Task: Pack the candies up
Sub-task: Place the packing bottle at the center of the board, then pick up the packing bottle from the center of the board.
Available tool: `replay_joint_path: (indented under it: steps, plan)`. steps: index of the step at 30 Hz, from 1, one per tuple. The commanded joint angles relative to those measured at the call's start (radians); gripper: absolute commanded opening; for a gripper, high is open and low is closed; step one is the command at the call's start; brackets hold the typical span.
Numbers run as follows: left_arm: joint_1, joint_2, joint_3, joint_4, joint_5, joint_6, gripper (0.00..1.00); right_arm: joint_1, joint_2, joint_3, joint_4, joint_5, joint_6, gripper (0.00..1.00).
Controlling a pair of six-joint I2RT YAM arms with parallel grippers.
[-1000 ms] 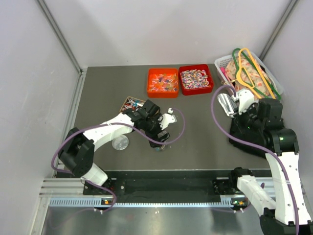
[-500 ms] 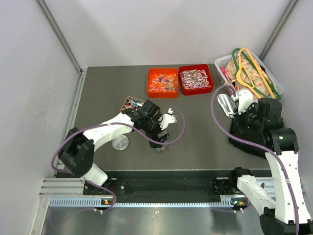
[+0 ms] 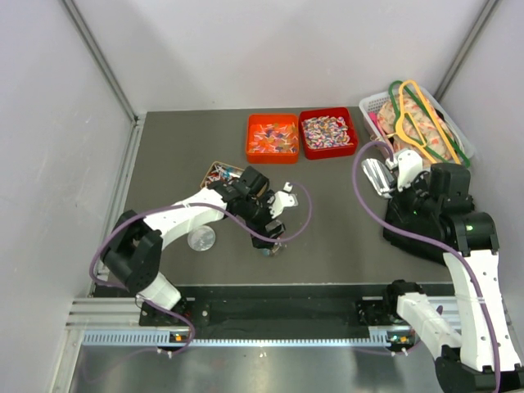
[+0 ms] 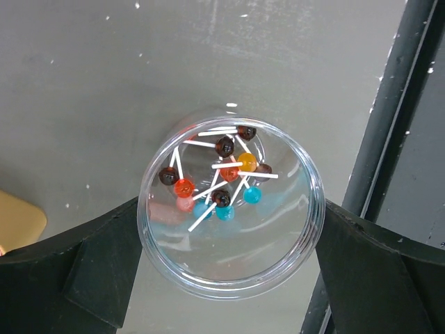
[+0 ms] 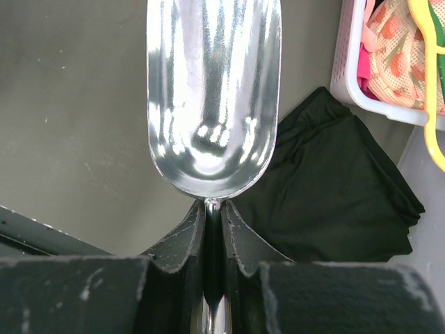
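The candies [image 3: 327, 131], small sweets in red, blue and white wrappers, fill a red tray [image 3: 304, 139] at the back. A clear round jar [image 4: 229, 261] holding several lollipops [image 4: 222, 177] stands near the table's front edge [image 3: 270, 248]. My left gripper [image 4: 231, 209] is wide open over it, one finger at each side of the rim [image 3: 274, 236]. My right gripper [image 5: 213, 209] is shut on the handle of a shiny metal scoop [image 5: 212, 90]. The scoop is empty and hovers at the right of the table [image 3: 377, 176].
An orange tray [image 3: 272, 137] of orange-wrapped sweets sits beside the red one. A small brown box [image 3: 221, 173] of lollipops and a clear lid [image 3: 201, 238] lie on the left. A white basket [image 3: 368, 109] with hangers and a black cloth [image 5: 327, 188] are on the right.
The left wrist has shifted and turned slightly over the jar. The jar, the trays and the right arm with the scoop stay almost where they were.
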Motion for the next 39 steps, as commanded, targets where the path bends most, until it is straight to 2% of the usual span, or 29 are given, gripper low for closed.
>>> replay_joint_path:
  steps: [1,4,7,8,9,10,14,15,17,18,26,32,39]
  plan:
    - [-0.005,0.042,0.023,-0.051,0.099,0.032,0.99,-0.013,0.0,0.054,0.035,-0.019,0.009,0.0]
    - [-0.004,0.045,0.006,-0.041,0.119,0.032,0.99,-0.013,-0.002,0.054,0.033,-0.019,0.009,0.0]
    - [-0.004,0.05,-0.006,-0.036,0.137,0.029,0.92,-0.013,-0.002,0.048,0.035,-0.022,0.01,0.0]
    - [-0.002,0.051,-0.005,-0.038,0.142,0.032,0.76,-0.013,-0.005,0.047,0.036,-0.022,0.012,0.0]
    - [-0.005,0.051,-0.006,-0.035,0.127,0.029,0.67,-0.014,-0.005,0.045,0.035,-0.022,0.012,0.0]
    - [-0.007,0.054,-0.008,-0.033,0.119,0.032,0.66,-0.013,-0.005,0.045,0.036,-0.02,0.012,0.0]
    - [-0.019,0.051,-0.046,0.002,0.061,0.013,0.72,-0.013,-0.006,0.047,0.035,-0.017,0.01,0.0]
    - [-0.027,0.048,-0.06,0.007,0.036,0.012,0.76,-0.013,-0.005,0.047,0.035,-0.017,0.01,0.0]
    - [-0.03,0.039,-0.066,0.016,0.028,0.019,0.98,-0.014,-0.005,0.045,0.038,-0.019,0.012,0.0]
    - [-0.03,0.034,-0.066,0.016,0.028,0.024,0.99,-0.013,-0.005,0.043,0.039,-0.019,0.012,0.0]
    - [-0.031,-0.004,-0.042,0.007,0.078,0.041,0.99,-0.013,-0.002,0.045,0.035,-0.014,0.01,0.0]
    - [-0.05,-0.046,-0.066,0.127,-0.155,-0.001,0.99,-0.011,-0.005,0.039,0.036,-0.01,0.01,0.0]
    - [-0.062,-0.07,-0.034,0.14,-0.281,0.024,0.99,-0.013,0.004,0.051,0.036,-0.01,0.012,0.0]
